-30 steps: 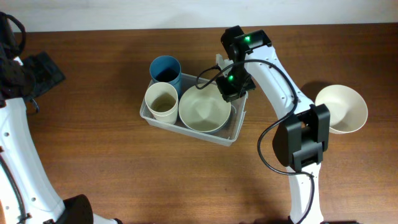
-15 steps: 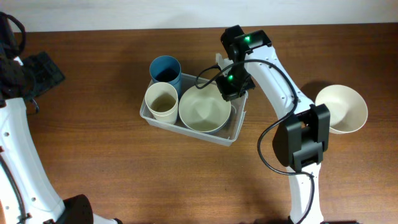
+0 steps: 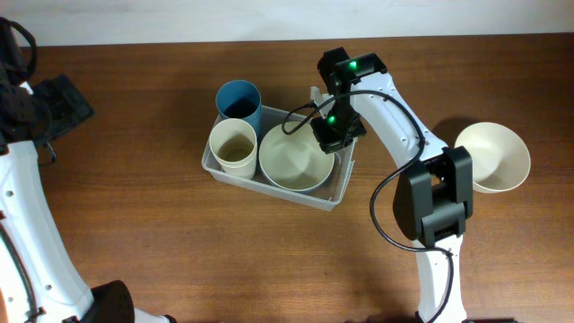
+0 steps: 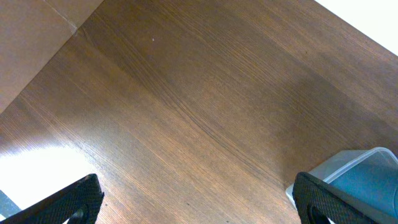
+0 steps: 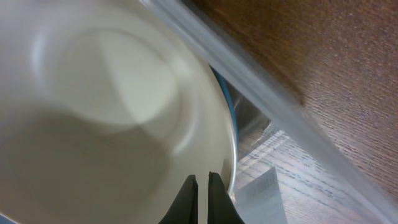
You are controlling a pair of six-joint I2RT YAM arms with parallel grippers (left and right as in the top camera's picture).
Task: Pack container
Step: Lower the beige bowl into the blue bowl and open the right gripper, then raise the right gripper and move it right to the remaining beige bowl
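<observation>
The right gripper [image 5: 201,190] has its jaws pressed all but together, tips down inside the large cream bowl [image 3: 294,161] just short of its rim; whether the thin wall is pinched between them I cannot tell; more likely the closed tips act as a blunt pusher to seat the bowl flat; the container [image 3: 339,190] lies directly under this hand, its translucent lip running just beyond the fingertips in the wrist view; past the bowl from the hand stand a cream cup [image 3: 233,144] and a blue cup [image 3: 238,97], upright so they fit side by side; a second cream bowl [image 3: 493,157] sits on the table [image 3: 134,233] well to the right of this hand, probably next to nest; the left gripper [image 4: 199,202] hangs wide and empty, parked well apart, the container's corner showing ahead of one fingertip
</observation>
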